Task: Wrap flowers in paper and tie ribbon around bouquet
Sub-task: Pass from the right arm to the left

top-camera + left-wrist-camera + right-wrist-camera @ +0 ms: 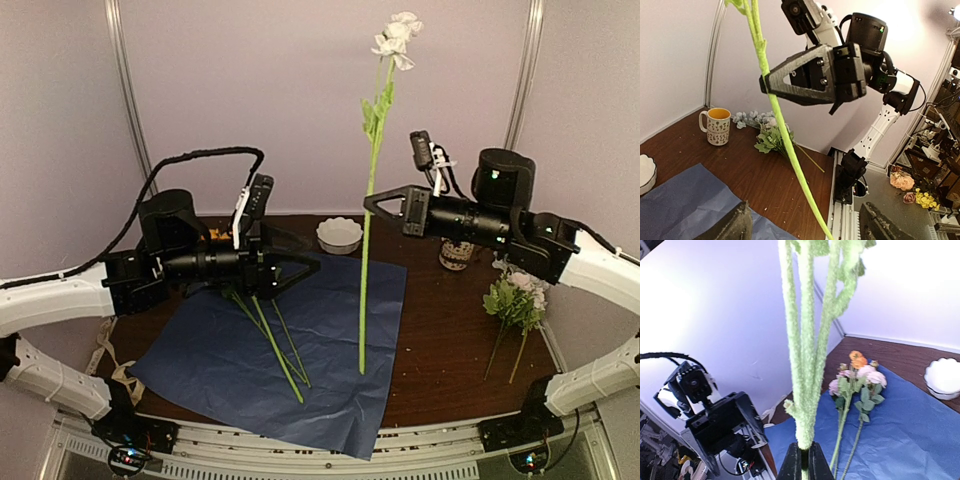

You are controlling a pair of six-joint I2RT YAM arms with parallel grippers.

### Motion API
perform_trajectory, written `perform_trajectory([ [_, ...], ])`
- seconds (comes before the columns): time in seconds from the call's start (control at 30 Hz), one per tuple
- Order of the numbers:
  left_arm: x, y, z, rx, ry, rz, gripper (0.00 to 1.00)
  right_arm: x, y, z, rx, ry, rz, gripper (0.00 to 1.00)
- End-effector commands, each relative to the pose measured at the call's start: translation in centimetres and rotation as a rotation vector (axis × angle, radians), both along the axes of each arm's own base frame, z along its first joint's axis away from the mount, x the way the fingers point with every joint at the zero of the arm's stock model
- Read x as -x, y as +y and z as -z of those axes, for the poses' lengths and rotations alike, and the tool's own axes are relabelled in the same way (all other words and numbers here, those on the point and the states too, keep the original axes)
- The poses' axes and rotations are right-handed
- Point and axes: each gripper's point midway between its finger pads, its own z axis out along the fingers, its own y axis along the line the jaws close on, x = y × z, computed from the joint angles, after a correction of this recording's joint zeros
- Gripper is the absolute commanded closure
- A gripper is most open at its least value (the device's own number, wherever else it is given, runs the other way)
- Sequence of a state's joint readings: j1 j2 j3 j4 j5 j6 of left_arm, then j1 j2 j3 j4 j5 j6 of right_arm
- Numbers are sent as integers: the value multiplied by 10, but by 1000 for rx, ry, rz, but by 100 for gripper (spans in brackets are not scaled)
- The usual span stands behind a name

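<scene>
Overhead, the right gripper (370,203) was clamped shut on a white flower (365,290), holding it upright over the paper (330,400), likely to add it to the flowers (272,345) lying left of it. From the left wrist, the left gripper (805,227) stood wide open and, as far as its cropped fingers showed, empty, perhaps ready to steady the stem (783,137). From the right wrist, closed fingers (792,465) pinched the stem above that bunch.
</scene>
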State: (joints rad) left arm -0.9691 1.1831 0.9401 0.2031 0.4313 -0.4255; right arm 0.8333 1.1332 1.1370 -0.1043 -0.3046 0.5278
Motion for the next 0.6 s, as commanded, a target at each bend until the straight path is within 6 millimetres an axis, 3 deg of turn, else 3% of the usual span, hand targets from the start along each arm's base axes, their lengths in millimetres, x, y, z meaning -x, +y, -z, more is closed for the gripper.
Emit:
perform_trajectory([
  [0.0,2,-10,-26,71,-74,29,26,31,49,-53,-105,-128,-171,100],
  [0.1,0,-12,-25,64,-69,18,33,46,72,-58,-95,-150,-245,100],
  [0.3,2,-5,-28,104,-80,1,68,58,96,-51,-84,-136,-316,100],
  [0.57,14,-7,-31,134,-95,69,70,62,107,-48,-79,-130,-343,100],
])
